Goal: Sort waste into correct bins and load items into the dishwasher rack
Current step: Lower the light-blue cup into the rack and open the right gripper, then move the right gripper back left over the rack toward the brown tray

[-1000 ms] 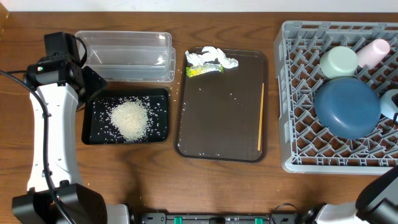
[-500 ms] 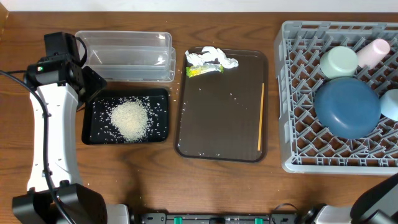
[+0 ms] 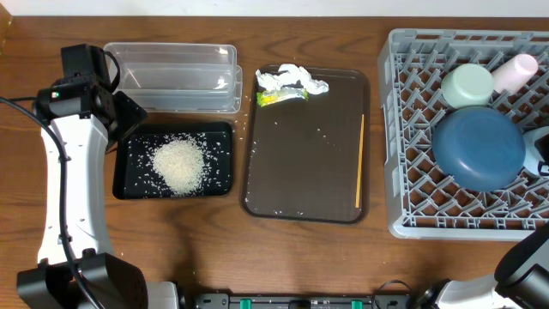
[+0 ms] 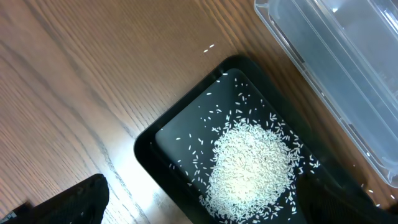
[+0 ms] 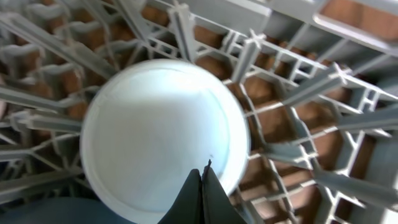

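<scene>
The rice [image 3: 177,163] lies heaped in the black bin [image 3: 219,137], with the clear tub [image 3: 176,77] behind it. My left gripper [image 4: 199,208] hangs open at the bin's back-left corner. Crumpled tissue [image 3: 293,80], a yellow-green wrapper [image 3: 281,97] and a thin stick [image 3: 360,161] rest on the brown tray [image 3: 300,172]. The grey rack [image 3: 412,129] holds a dark blue bowl [image 3: 479,148], a mint bowl [image 3: 467,86] and a pink cup [image 3: 515,71]. My right gripper [image 5: 203,171] is shut, empty, just above a pale upturned bowl [image 5: 155,130] in the rack.
Stray rice grains dot the brown tray and the wood near the black bin [image 4: 146,149]. The clear tub [image 4: 336,50] sits close beside that bin. Rack pegs [image 5: 292,93] stand up all around the pale bowl.
My right arm has come in at the rack's right edge and now covers the pale bowl there. The left arm has not moved.
</scene>
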### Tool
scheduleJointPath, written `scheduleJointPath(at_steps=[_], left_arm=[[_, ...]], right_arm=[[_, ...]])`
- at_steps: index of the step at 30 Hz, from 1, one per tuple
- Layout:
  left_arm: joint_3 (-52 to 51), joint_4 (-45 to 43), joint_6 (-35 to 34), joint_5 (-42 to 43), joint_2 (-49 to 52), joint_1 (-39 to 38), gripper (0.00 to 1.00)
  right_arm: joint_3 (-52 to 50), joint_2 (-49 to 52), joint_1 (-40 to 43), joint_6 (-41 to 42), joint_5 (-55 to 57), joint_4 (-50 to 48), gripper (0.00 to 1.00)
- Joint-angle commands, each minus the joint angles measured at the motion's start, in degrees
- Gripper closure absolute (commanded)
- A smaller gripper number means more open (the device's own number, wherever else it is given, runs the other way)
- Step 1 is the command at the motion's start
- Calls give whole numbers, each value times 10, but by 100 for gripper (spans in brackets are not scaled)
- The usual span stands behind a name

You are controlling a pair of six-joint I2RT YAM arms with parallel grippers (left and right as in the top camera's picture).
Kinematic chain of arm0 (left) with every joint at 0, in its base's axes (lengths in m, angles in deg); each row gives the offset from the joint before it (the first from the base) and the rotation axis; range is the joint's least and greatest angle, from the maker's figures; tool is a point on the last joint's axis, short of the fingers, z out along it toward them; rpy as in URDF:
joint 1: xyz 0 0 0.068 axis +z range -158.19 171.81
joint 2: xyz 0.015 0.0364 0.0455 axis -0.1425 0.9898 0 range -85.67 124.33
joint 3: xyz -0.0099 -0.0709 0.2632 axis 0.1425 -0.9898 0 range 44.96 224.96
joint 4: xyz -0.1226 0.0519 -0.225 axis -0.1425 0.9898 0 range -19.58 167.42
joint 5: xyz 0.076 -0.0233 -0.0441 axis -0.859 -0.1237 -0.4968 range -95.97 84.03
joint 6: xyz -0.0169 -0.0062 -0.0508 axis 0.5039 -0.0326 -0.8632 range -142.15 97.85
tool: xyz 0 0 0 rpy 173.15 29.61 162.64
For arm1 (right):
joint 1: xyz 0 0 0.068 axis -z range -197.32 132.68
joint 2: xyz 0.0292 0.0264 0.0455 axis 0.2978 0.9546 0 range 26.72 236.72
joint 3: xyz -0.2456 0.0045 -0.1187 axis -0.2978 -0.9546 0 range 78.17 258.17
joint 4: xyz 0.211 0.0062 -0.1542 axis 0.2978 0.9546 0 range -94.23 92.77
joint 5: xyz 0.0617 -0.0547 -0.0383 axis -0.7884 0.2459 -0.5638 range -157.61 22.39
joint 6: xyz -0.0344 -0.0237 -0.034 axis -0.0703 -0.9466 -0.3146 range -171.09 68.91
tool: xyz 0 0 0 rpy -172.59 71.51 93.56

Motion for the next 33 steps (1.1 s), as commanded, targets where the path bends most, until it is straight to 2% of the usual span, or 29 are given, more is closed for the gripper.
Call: scheduleJointPath(at_steps=[1,4,7,11,14,16,17,18,19,24,28,32,33], left_arm=[[12,2,-5,-9,2,2,3],[12,2,-5,-9,2,2,3],[12,2,-5,-9,2,2,2],[12,2,-5,-9,2,2,3],[12,2,-5,-9,2,2,3],[12,2,-5,-9,2,2,3],[12,2,-5,-9,2,2,3],[12,2,-5,-9,2,2,3],[12,2,-5,-9,2,2,3],[12,2,-5,-9,2,2,3],[12,2,-5,-9,2,2,3],[12,2,-5,-9,2,2,2],[12,2,-5,-9,2,2,2]], right_arm=[[1,-29,-3,19,26,2,99],[1,-55,-4,28,17,2,99],[1,-87,-4,27,-40,1,99],[1,-130,-4,27,-221,-26,99],[1,-149,-7,27,-390,-74,89],[1,-153,-21,27,-488,-127,69],[1,-153,-31,28,-516,-147,45],[1,-153,-47,27,-539,-166,9],[1,-153,-67,27,-553,-176,1],[26,-153,-182,-2,-517,-141,1],[85,-152,-284,-64,-365,-26,1],[192,-134,-394,-112,-167,146,1],[209,-129,-410,-118,-148,172,1]])
